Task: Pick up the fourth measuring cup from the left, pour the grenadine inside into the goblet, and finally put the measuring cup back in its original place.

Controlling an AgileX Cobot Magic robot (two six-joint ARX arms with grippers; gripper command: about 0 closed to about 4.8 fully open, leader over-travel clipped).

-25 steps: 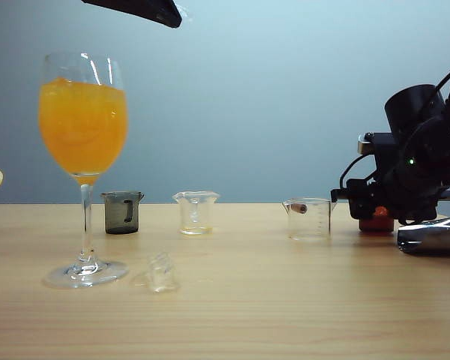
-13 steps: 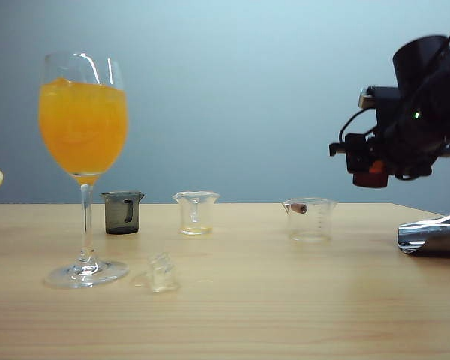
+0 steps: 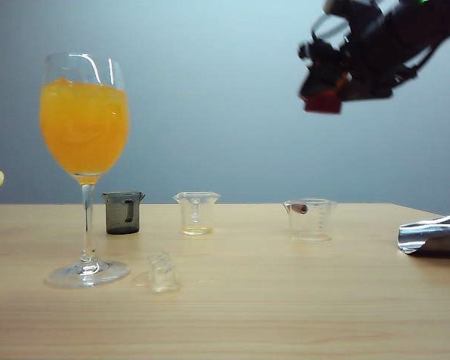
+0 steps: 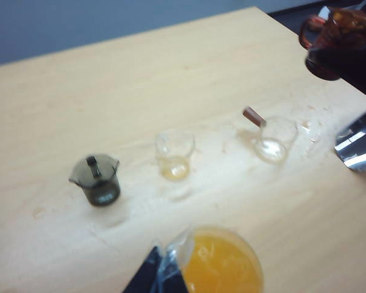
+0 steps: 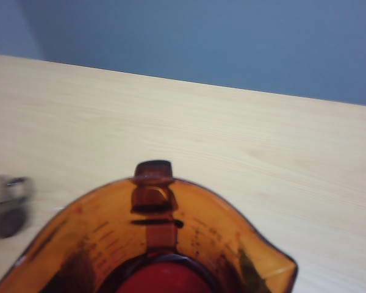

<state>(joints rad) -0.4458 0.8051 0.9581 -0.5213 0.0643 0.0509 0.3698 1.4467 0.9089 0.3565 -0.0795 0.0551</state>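
Your right claw [image 3: 326,94] was up in the upper right of the exterior frame, well above the bench [image 3: 285,300], clamped on the fourth measuring cup [image 3: 323,99], which showed as a red blob under the black arm. From the right wrist cam you got the cup [image 5: 152,244] filling the bottom of the frame, amber wall, handle facing away from the camera, with the grenadine [image 5: 165,284] sitting dark red inside. The goblet [image 3: 84,165] stood at the left of the exterior frame, bowl full of orange juice [image 3: 84,127]. Behind it in a row sat the smoky grey cup [image 3: 123,211] and two clear cups [image 3: 196,212], the rightmost [image 3: 310,218] below your claw. Your left claw [image 4: 161,274] was at the bottom edge of the left wrist frame, just over the goblet; it was shut.
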